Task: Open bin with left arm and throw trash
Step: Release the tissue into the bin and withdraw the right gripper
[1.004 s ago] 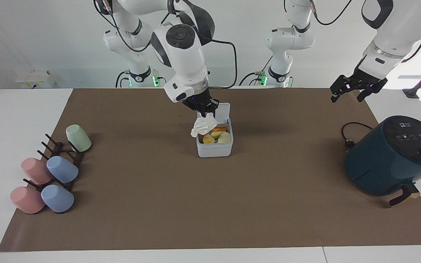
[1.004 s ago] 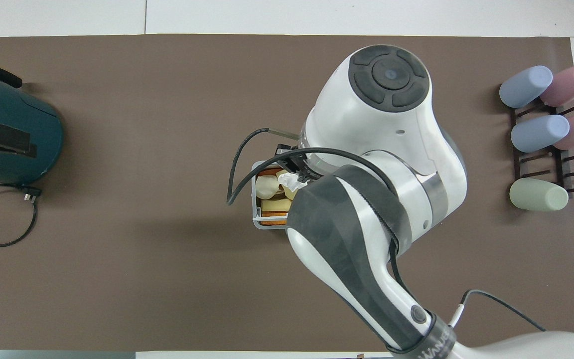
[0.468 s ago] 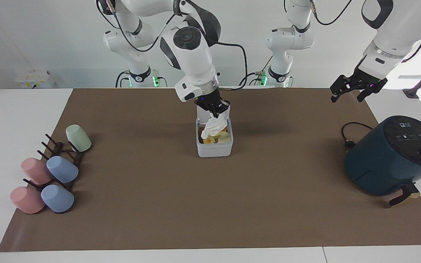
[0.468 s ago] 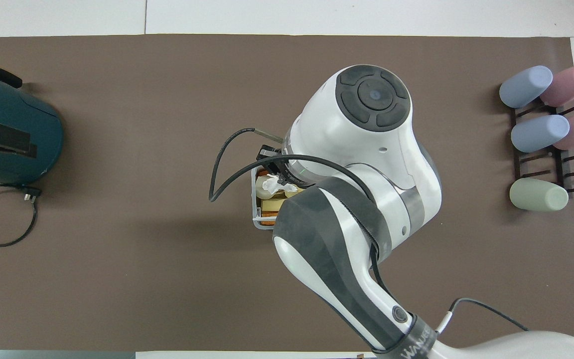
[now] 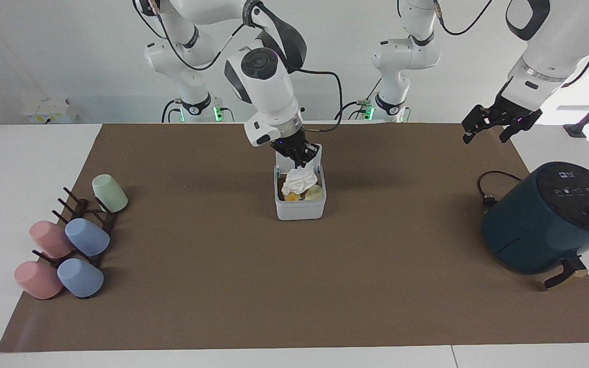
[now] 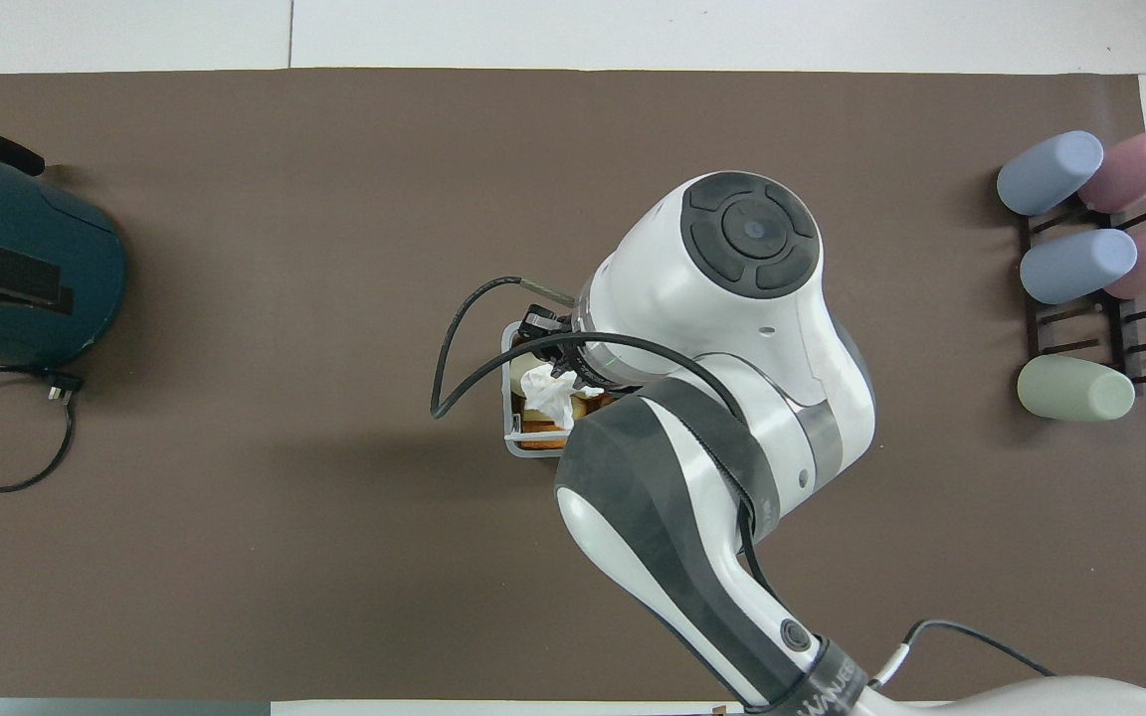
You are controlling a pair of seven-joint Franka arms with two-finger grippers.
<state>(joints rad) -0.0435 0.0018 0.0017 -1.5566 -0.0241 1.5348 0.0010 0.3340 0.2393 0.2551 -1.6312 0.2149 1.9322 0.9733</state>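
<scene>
My right claw [image 5: 299, 156] [image 6: 558, 348] hangs directly over the one bin [image 5: 299, 210] [image 6: 510, 438], which sits near the middle of the brown mat [image 5: 197, 281], a little nearer to my bases than the mat's centre. The bin's white lid [image 5: 316, 153] stands raised on the side nearest my bases, right beside the claw.

One crumpled white tissue [image 5: 299, 180] [image 6: 545, 386] lies in the bin on top of the other bits, its upper tip just under my right fingertips. From here I cannot tell whether those fingers are pinching that tip or stand apart from it. Under the tissue I count two more pieces showing: one yellow chunk [image 5: 290, 196] and one cream-white lump [image 5: 315, 191]. Some orange shows from overhead, but I cannot say what it is.

My left claw [image 5: 494, 125] waits in the air over the mat's edge at the left arm's end, its fingers spread and holding nothing.

One dark teal air fryer [image 5: 545, 220] [image 6: 16, 278] stands at that same end, farther from me than the bin, with one black cord [image 5: 486, 189] looped beside it.

At the right arm's end stands one dark rack [image 5: 82, 209] bearing five cups: two pink cups [image 5: 49, 238], two blue cups [image 5: 87, 236] and one green cup [image 5: 109, 193].
</scene>
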